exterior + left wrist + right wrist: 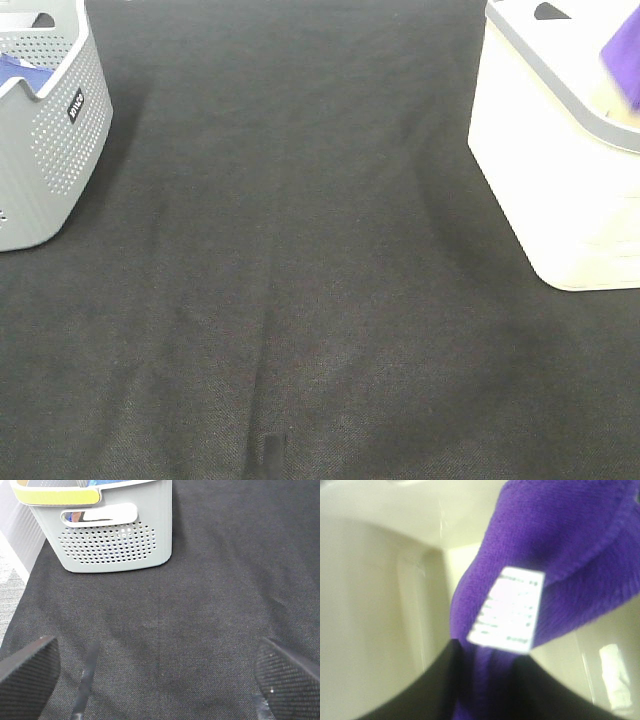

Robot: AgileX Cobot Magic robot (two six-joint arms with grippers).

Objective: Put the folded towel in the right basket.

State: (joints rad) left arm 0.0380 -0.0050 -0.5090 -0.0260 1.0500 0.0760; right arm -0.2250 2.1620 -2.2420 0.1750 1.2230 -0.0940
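The purple folded towel point(555, 555) with a white label point(507, 610) hangs between the two black fingers of my right gripper point(482, 667), which is shut on it. It hangs inside the white right basket point(375, 595). In the exterior high view a purple corner of the towel point(628, 50) shows over the white basket point(560, 190) at the far right; the gripper itself is out of that view. My left gripper point(159, 680) is open and empty above the black cloth.
A grey perforated basket point(45, 140) with blue cloth inside stands at the far left; it also shows in the left wrist view point(115, 535). A black cloth point(300, 280) covers the table between the baskets.
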